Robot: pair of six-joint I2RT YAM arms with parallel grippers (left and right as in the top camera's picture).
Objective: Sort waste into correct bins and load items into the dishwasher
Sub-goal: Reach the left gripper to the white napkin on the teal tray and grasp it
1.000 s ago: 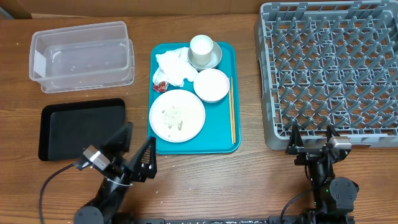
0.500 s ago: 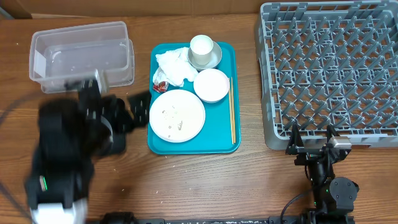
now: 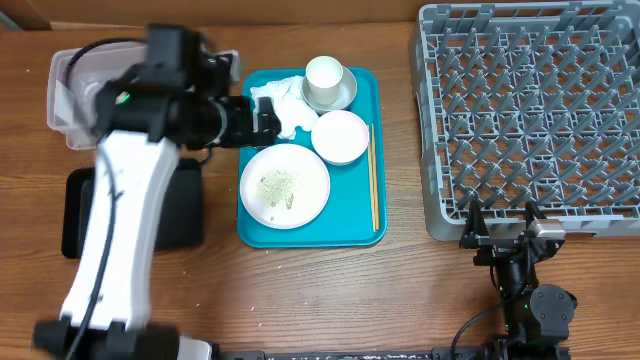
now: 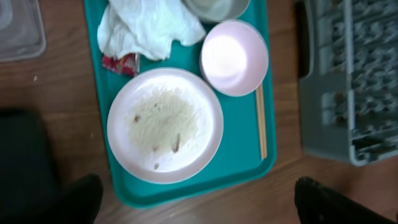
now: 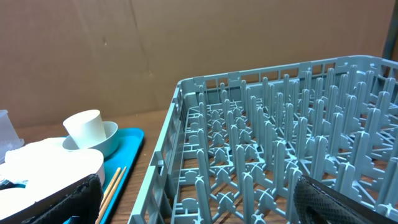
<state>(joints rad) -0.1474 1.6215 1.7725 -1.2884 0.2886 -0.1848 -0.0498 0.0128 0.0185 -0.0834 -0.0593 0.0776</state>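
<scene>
A white plate (image 3: 285,185) with rice scraps (image 4: 163,118), a bowl (image 3: 340,136), a cup (image 3: 324,75) on a saucer (image 3: 345,97), a crumpled napkin (image 3: 290,105), a red-and-white wrapper (image 4: 121,62) and chopsticks (image 3: 374,175) lie on the teal tray (image 3: 360,225). My left gripper (image 3: 264,118) is open and empty, held above the tray's left edge beside the napkin and wrapper. In the left wrist view its fingers (image 4: 199,208) are spread wide. My right gripper (image 3: 503,222) is open and empty at the front edge of the grey dish rack (image 3: 530,110).
The clear tub (image 3: 75,90) stands at the back left, partly hidden by my left arm. The black tray (image 3: 80,215) lies in front of it. The right wrist view looks across the rack's pegs (image 5: 280,162).
My left arm has swung from the table's front back and right over the black tray and tub to the teal tray's left edge. The right arm has not moved.
</scene>
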